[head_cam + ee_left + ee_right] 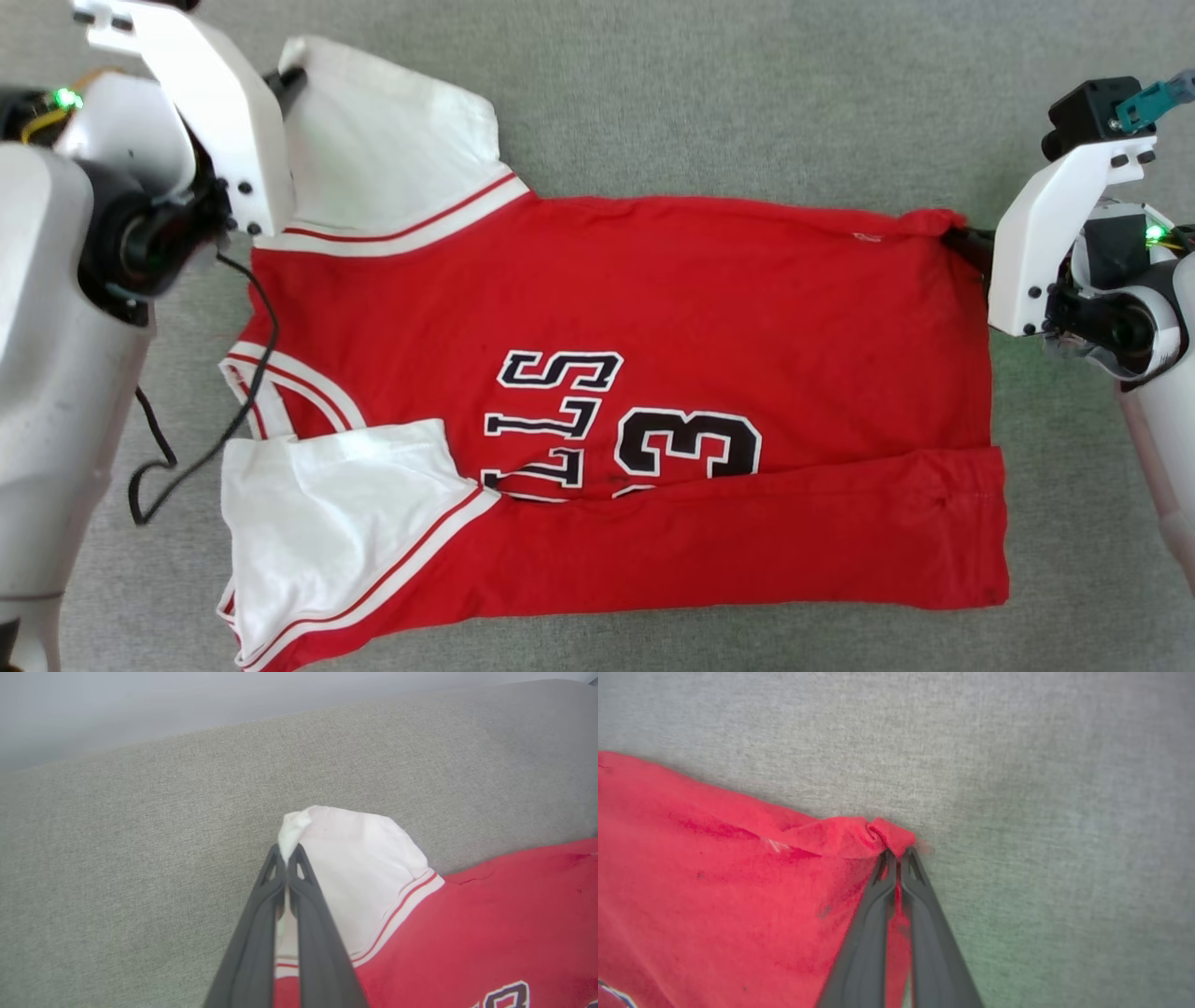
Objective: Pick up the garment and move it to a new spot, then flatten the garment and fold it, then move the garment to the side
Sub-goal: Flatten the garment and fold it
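While the garment (653,299) lies spread on the grey fabric surface (747,93), near edge folded over, the left fingers (254,928) pinch its far white sleeve (359,868) tip and the right fingers (866,928) pinch the far hem corner (889,835). Both should lift together, keeping that edge taut, and lay it evenly nearward.

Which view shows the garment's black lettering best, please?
The head view: the lettering lies mostly uncovered on the garment, a fold hiding its near edge. The left wrist view catches one fragment; the right wrist view, a blurred sliver.
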{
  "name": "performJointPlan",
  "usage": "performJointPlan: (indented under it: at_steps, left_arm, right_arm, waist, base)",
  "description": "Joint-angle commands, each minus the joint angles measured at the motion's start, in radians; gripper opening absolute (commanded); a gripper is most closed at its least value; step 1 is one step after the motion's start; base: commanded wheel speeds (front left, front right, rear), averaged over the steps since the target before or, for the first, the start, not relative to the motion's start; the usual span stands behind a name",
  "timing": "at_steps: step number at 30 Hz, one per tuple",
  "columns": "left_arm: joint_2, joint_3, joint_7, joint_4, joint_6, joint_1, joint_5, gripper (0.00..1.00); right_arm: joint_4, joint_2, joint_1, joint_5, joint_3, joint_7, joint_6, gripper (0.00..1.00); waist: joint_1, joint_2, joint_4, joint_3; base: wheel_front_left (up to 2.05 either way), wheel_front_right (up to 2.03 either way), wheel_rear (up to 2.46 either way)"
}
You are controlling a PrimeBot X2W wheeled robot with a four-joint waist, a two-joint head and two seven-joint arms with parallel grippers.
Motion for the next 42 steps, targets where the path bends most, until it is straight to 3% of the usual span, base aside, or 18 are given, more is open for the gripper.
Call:
performJointPlan:
  at_steps: [1,8,17,25,31,32,33,34,37,42]
  left_arm:
    - [-0.003,0.005,-0.009,0.0,-0.001,0.018,-0.004,0.0]
    - [0.014,0.054,-0.117,-0.04,0.022,0.16,-0.035,0.0]
    - [0.042,0.135,-0.25,-0.178,0.108,0.541,-0.102,0.0]
    - [-0.003,0.17,-0.319,-0.24,0.173,0.849,-0.179,0.0]
    - [-0.054,0.154,-0.322,-0.18,0.161,0.953,-0.234,0.0]
    - [-0.06,0.153,-0.334,-0.162,0.16,0.957,-0.229,0.0]
    - [-0.071,0.153,-0.346,-0.147,0.158,0.961,-0.229,0.67]
    - [-0.08,0.148,-0.356,-0.133,0.154,0.963,-0.226,1.0]
    - [-0.096,0.141,-0.412,-0.107,0.143,0.951,-0.199,1.0]
    - [-0.11,0.124,-0.533,-0.132,0.172,0.932,-0.104,1.0]
  right_arm:
    - [-0.003,0.008,0.016,-0.006,0.002,-0.012,0.0,0.0]
    - [-0.087,-0.011,0.095,-0.008,-0.051,-0.099,0.0,0.0]
    - [-0.189,0.012,0.325,-0.019,-0.125,-0.128,0.0,0.0]
    - [-0.216,0.053,0.526,-0.021,-0.194,-0.143,0.0,0.0]
    - [-0.187,0.078,0.635,-0.023,-0.214,-0.15,0.0,0.0]
    - [-0.179,0.082,0.649,-0.026,-0.214,-0.157,0.0,0.09]
    - [-0.174,0.088,0.661,-0.027,-0.211,-0.164,0.0,0.43]
    - [-0.169,0.089,0.673,-0.031,-0.208,-0.174,0.0,1.0]
    - [-0.175,0.096,0.702,-0.039,-0.201,-0.234,0.0,1.0]
    - [-0.251,0.092,0.737,-0.045,-0.202,-0.348,0.0,1.0]
  waist:
    - [0.0,0.0,0.002,-0.024]
    - [0.0,0.0,0.012,-0.145]
    - [0.0,0.0,0.031,-0.286]
    - [0.0,0.0,0.043,-0.325]
    - [0.0,0.0,0.04,-0.34]
    - [0.0,0.0,0.038,-0.343]
    - [0.0,0.0,0.037,-0.347]
    - [0.0,0.0,0.036,-0.35]
    - [0.0,0.0,0.033,-0.365]
    - [0.0,0.0,0.029,-0.4]
  base:
    - [0.0,0.0,0.0]
    - [0.0,0.0,0.0]
    - [0.0,0.0,0.0]
    - [0.0,0.0,0.0]
    - [0.0,0.0,0.0]
    - [0.0,0.0,0.0]
    - [0.0,0.0,0.0]
    - [0.0,0.0,0.0]
    - [0.0,0.0,0.0]
    - [0.0,0.0,0.0]
